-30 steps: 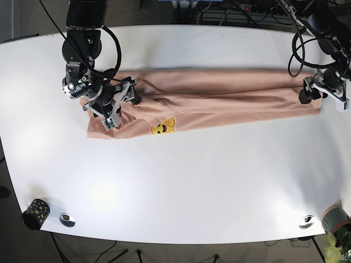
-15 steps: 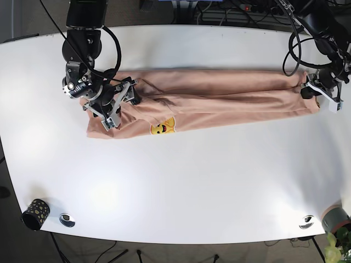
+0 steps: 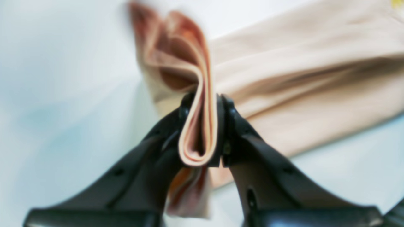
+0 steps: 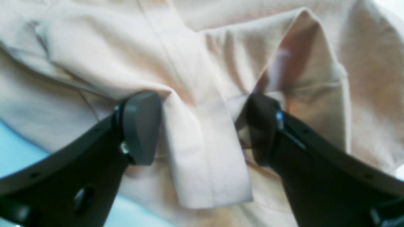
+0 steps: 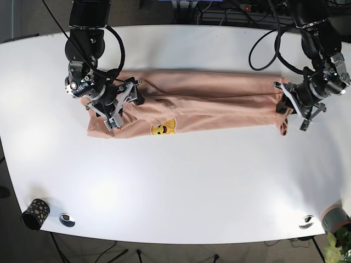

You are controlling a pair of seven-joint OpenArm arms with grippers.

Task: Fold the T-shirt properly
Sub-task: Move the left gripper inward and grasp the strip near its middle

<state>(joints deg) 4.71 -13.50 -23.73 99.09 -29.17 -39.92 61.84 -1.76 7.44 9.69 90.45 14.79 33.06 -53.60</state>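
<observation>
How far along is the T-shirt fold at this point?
Done: the T-shirt lies as a long narrow band on the table. In hand: the left end effector is shut on its bunched end, lifted; the right end effector stands open over the other end. Left: folding it end to end.

My base view is bright and evenly lit from overhead. The white table (image 5: 181,181) shows soft glare patches near its front left and front right, and its edges bow from lens distortion. Shadows under both arms are faint and short. My left wrist view is soft throughout: the T-shirt (image 3: 284,94) smears at the upper left, and the background washes out pale. My right wrist view is blurred overall, with cloth folds casting mild shadows.
</observation>
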